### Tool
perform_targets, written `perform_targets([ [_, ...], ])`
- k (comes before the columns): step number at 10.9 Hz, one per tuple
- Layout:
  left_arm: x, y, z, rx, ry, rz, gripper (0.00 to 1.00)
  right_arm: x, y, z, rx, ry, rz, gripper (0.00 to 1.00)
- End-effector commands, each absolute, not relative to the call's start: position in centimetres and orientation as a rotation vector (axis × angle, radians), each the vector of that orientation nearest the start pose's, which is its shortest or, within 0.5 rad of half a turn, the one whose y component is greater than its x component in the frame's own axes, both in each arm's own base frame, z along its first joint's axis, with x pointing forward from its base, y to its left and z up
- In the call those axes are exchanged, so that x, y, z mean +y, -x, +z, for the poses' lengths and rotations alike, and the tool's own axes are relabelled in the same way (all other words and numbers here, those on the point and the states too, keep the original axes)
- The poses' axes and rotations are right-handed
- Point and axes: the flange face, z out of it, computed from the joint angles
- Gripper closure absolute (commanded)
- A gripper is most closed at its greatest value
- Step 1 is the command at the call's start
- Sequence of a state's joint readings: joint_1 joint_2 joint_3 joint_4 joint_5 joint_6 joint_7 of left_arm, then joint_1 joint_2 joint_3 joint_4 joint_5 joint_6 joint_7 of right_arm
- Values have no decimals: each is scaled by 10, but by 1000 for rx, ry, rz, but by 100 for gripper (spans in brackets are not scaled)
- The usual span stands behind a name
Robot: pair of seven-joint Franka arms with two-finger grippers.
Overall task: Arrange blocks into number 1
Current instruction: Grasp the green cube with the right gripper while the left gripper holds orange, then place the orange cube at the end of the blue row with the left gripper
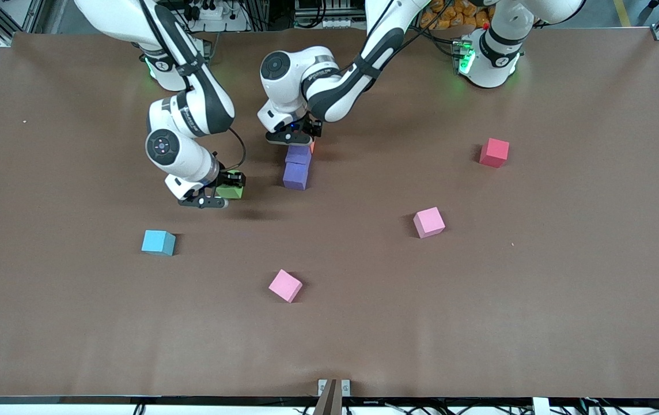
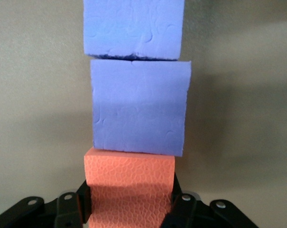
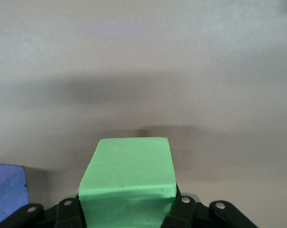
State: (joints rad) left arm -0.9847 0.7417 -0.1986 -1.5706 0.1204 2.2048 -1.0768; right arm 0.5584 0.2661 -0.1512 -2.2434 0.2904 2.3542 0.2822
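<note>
Right wrist view: the right gripper (image 3: 126, 209) clenches a light, squashy green foam cube (image 3: 128, 183) by its flat sides. The left gripper (image 2: 131, 204) grasps an orange foam cube (image 2: 130, 187) touching two purple foam cubes (image 2: 139, 111) on the bench (image 1: 537, 288).

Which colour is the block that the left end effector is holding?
Orange block, gripped by the left end effector; the left wrist view shows it best.

The right arm reaches down from its base with the wrist bent low over the table; its hand (image 1: 221, 195) is clamped on the green block (image 1: 230, 191). The left arm stretches across toward the table's middle, its hand (image 1: 295, 137) pointing down, closed on the orange block (image 2: 129, 190).
</note>
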Motion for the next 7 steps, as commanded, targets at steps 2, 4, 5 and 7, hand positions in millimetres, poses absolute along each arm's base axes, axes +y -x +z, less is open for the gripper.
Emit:
perform_targets([
  [2,-634,-292,206,231,3059,84,1,215,-498,263,123,3010,308,39],
  [4,-635,-290,205,252,3049,61,0,222,-507,273,89,3014,266,39],
  [5,-635,-290,208,259,3050,48,0,226,-513,279,45,3011,239,39],
  [7,-636,-289,218,261,3054,29,0,230,-522,289,-13,3002,198,39],
])
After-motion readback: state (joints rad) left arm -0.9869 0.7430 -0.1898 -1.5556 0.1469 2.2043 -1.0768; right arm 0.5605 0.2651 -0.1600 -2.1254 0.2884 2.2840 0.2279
